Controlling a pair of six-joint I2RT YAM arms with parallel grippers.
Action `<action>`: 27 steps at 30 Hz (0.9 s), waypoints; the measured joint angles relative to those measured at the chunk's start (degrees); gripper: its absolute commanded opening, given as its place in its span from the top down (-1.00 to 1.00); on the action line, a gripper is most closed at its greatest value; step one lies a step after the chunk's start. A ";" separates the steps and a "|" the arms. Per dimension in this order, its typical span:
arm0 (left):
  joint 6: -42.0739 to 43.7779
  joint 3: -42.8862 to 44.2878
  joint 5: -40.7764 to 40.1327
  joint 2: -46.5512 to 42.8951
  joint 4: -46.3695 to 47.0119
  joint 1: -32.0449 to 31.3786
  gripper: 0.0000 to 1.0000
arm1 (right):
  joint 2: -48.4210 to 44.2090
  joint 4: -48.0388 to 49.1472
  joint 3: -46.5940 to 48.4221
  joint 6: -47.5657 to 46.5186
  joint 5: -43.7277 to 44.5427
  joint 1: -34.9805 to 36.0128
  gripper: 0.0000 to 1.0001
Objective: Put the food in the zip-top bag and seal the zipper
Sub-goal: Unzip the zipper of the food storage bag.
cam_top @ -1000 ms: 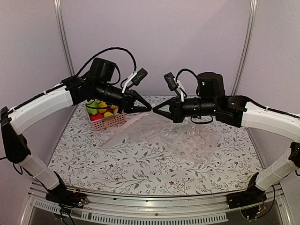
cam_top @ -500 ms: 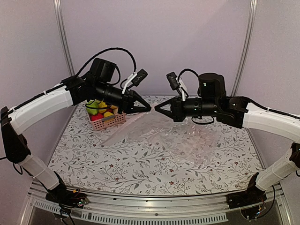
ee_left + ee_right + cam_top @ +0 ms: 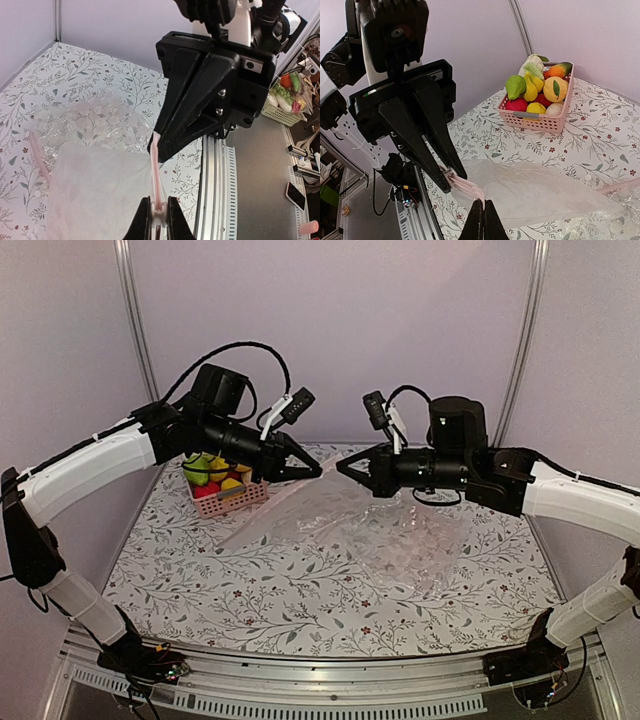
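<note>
Overhead view looks down; close wrist views face each other.

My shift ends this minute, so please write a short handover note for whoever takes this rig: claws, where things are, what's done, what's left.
Left claw: shut on the zipper.
Right claw: shut on the same zipper, close beside the left one.
Bag: lifted by its zipper edge, draping down toward the table, with no food inside.
Food: all in the basket, far left.
Crinkled bag: lying under the right arm.
Done: bag picked up.
Left: load the food, seal. I can't tell whether the zipper is open.
</note>
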 measured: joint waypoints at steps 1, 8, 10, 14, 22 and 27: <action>0.02 0.00 -0.09 0.00 0.00 0.00 1.00 | -0.09 -0.02 -0.07 0.00 0.26 0.00 1.00; 0.11 0.00 -0.44 0.02 -0.04 0.04 1.00 | -0.85 0.00 -0.48 0.24 3.30 0.02 1.00; 0.09 0.00 -0.61 0.00 -0.04 0.07 1.00 | -0.85 0.00 -0.50 0.76 3.91 0.02 1.00; 0.11 0.00 -0.83 0.02 -0.04 0.11 1.00 | -0.85 0.00 -0.57 1.60 4.48 0.02 1.00; 0.11 0.00 -1.33 0.02 -0.04 0.11 1.00 | -0.92 0.17 -0.96 2.97 6.71 -0.11 1.00; 0.11 0.00 -1.57 0.02 -0.02 0.11 1.00 | -1.44 0.46 -1.44 3.48 8.20 -0.57 1.00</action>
